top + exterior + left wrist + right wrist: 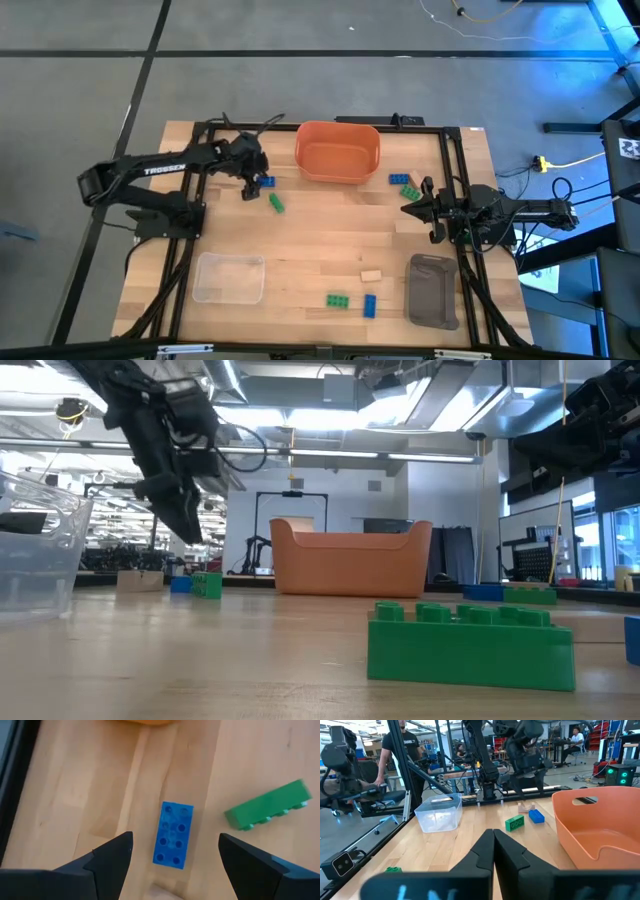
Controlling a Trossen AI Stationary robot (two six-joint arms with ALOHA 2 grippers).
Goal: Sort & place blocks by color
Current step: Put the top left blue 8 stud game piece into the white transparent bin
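Wood bench (pixel 320 250), workshop behind. Left gripper (pixel 175 851) hangs fingers spread wide, straddling a blue 2x4 brick (pixel 173 835) lying studs-up near the orange bin (pixel 338 150); green brick (pixel 270 805) just beside it. Judgement: rigid light plastic, a bit slick; pinch across the long flat sides, not the studs. Right gripper (pixel 493 840) idles over the table's right side, fingers pressed together, holding nothing. Count in the high view: three blue, three or four green (the cluster right of the bin is hard to split), two tan (pixel 371 275). Clear tray (pixel 229 277) and grey tray (pixel 433 290) sit empty.
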